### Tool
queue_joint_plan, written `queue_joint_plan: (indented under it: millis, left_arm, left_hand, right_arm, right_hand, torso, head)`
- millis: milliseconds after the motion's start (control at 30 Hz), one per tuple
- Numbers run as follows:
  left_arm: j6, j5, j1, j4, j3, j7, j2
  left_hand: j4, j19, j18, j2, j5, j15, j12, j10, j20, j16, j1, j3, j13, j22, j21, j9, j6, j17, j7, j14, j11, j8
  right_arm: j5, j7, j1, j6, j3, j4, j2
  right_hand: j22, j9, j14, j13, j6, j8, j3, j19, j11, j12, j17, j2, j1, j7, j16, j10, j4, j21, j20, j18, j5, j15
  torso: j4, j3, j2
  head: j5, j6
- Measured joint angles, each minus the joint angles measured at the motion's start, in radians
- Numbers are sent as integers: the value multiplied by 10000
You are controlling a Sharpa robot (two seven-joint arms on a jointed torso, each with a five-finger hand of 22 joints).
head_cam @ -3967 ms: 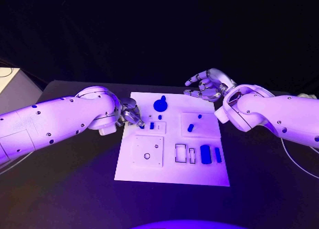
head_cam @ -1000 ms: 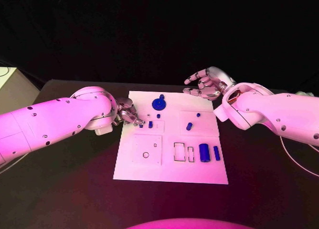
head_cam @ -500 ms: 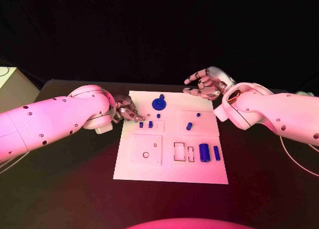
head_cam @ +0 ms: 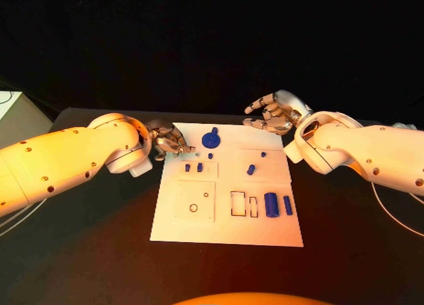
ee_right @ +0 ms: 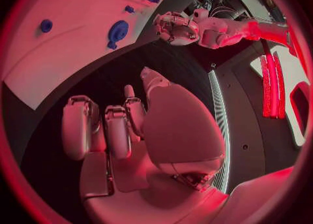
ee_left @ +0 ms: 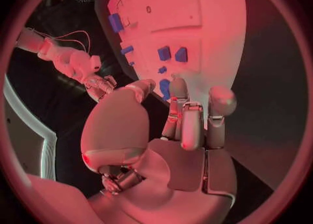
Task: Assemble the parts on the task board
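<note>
The white task board point(head_cam: 226, 222) lies mid-table. On it stand a round blue knobbed part point(head_cam: 212, 139), two small blue parts point(head_cam: 187, 168) side by side left of centre, another part point(head_cam: 251, 169) on the right, and two larger blue parts point(head_cam: 271, 204) beside empty slots point(head_cam: 239, 203). My left hand point(head_cam: 169, 141) hovers at the board's far left corner, its fingers holding nothing; in the left wrist view this hand point(ee_left: 189, 130) points at the board point(ee_left: 195, 20). My right hand point(head_cam: 271, 113) floats beyond the far right corner, fingers loosely curled and apart, empty, as the right wrist view point(ee_right: 124, 130) confirms.
A pale box point(head_cam: 6, 114) stands at the table's far left edge. Black tabletop surrounds the board on all sides. A small round hole point(head_cam: 193, 207) sits in the board's near left square.
The left hand drew back from the two small blue parts toward the board's far left corner. The right hand stayed where it was.
</note>
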Motion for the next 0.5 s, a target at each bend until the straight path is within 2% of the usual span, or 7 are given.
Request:
queue_joint_plan:
  millis: [33,67,133,167,200,267,500]
  left_arm:
    - [-118,52,0,2,0,215,-15]
    - [-158,64,0,3,0,291,-19]
    - [-560,137,-2,29,-14,1108,-41]
    - [-604,137,-3,34,-18,1204,-41]
    - [-783,124,-11,56,-41,1596,-38]
    - [-1061,24,-37,78,-81,2188,-24]
    - [-1851,-1076,-189,-12,-223,3828,228]
  left_hand:
    - [-163,-654,208,43,0,105,-253,-431,93,-478,560,247,-162,-952,-645,-149,-266,-347,129,-411,146,-168]
    - [-286,-937,291,58,0,164,-399,-671,147,-701,898,396,-262,-1340,-936,-242,-376,-551,204,-629,211,-265]
    - [-660,-1498,306,48,0,378,-916,-1343,337,-1426,1741,930,-663,-2106,-1563,-654,-648,-1441,478,-1419,450,-591]
    - [-764,-1617,335,40,0,440,-1065,-1507,382,-1719,1917,1063,-776,-2212,-1680,-773,-707,-1807,536,-1753,514,-683]
    - [-970,-1787,337,-4,-2,506,-1318,-1724,457,-2080,2175,1266,-1015,-2314,-1820,-1027,-778,-2300,609,-2197,595,-867]
    - [-1316,-1881,337,-90,-117,559,-1622,-1917,547,-2295,2449,1438,-1352,-2338,-1854,-1434,-833,-2716,664,-2529,644,-1149]
    - [-1640,-2166,336,-171,-146,672,-2451,-2326,656,-2890,2408,1464,-2223,-2245,-1805,-2270,-750,-3942,700,-3399,807,-1511]
  right_arm:
    - [1,2,0,0,0,0,-2]
    - [1,3,0,0,0,0,-3]
    - [3,13,0,-4,-4,-7,-12]
    - [4,15,0,-4,-4,-8,-13]
    - [6,21,0,-6,-4,-19,-15]
    - [12,33,0,-9,-4,-38,-16]
    - [51,101,0,-15,-2,-78,0]
  right_hand:
    - [0,0,0,0,0,0,0,0,0,0,0,0,0,0,0,0,0,-20,0,-1,0,0]
    - [0,0,0,0,0,0,0,0,0,0,0,0,0,0,0,0,0,-43,0,0,0,0]
    - [-1,0,0,0,0,0,0,0,-2,-95,0,0,0,0,-80,-49,0,-177,0,0,16,0]
    - [-1,0,0,0,0,0,0,0,-5,-130,0,0,0,0,-118,-96,0,-237,0,0,30,0]
    - [-1,0,0,0,0,0,33,0,-7,-189,-1,0,0,0,-185,-161,-25,-353,0,98,39,0]
    - [-1,0,0,0,0,0,70,-5,-17,-232,-1,0,0,0,-233,-201,-14,-485,5,160,39,0]
    - [-2,0,0,0,0,0,70,-37,-17,-327,8,0,0,0,-288,-271,-14,-602,37,160,39,0]
  torso:
    - [0,0,1]
    - [1,1,2]
    - [3,0,4]
    - [3,0,4]
    - [3,0,4]
    - [8,-5,3]
    - [6,-12,-9]
  head:
    - [-4,7]
    - [-6,13]
    - [-16,41]
    - [-21,49]
    - [-25,62]
    - [-38,78]
    - [-65,132]
